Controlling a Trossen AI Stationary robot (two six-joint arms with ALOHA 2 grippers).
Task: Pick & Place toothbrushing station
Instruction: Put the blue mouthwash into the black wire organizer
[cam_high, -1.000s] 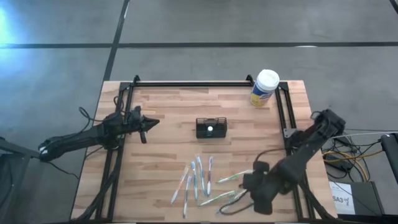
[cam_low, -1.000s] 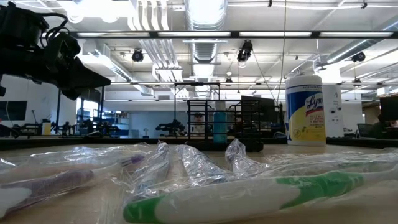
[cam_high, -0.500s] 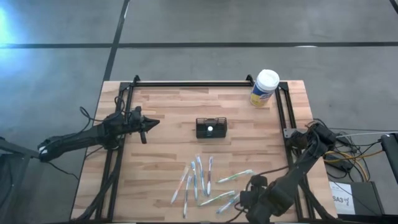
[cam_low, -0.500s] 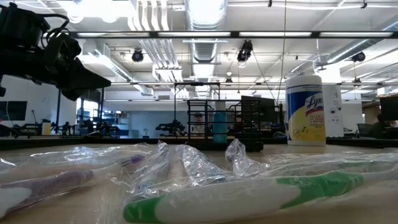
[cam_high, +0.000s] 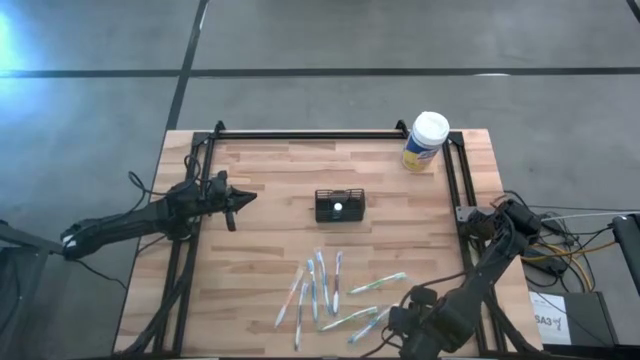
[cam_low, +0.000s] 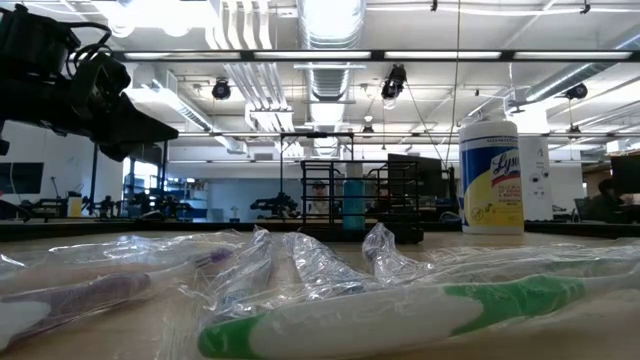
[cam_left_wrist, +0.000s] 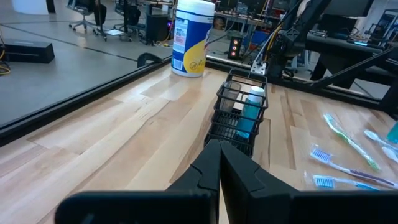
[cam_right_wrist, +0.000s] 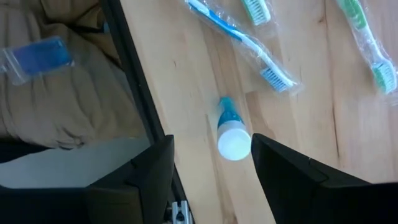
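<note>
both arms low; right gripper (cam_right_wrist: 211, 163) spread over tube (cam_right_wrist: 231, 133).

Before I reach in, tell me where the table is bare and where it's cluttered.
Bare wood lies between the black holder and the rail along the far edge, and left of the holder toward the shut left gripper. The near middle is crowded with wrapped toothbrushes; the open right gripper hovers at their right end. The wipes canister fills the far right corner.

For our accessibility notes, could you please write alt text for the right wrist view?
The open right gripper hovers above a small blue tube with a white cap standing near the wooden table's edge. Wrapped toothbrushes lie beyond it.
</note>
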